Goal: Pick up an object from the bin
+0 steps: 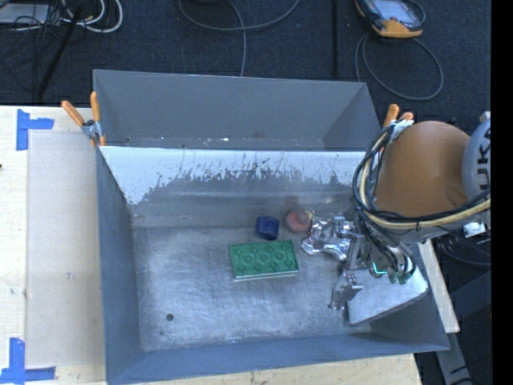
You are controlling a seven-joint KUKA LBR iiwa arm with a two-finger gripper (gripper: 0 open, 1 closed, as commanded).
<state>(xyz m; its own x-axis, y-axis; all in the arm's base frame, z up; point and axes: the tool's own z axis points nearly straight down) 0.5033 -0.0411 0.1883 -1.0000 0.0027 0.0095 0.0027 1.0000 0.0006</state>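
Probably a robotics lab: a grey metal bin [240, 127], a cabled robot arm [421, 167] at right, loose cables [244, 50] and what may be handheld controllers [390, 14] on dark carpet [313, 58] at top.

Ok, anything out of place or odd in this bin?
Nothing stands out. The green studded plate lies flat in the bin, slightly askew to its walls. A small blue block and a reddish round piece sit just behind it. Just scraped paint visible on the bin's back wall.

A single camera is looking steeply down on the whole grey metal bin [184, 295] from above its near side, the arm [421, 171] entering from the right.
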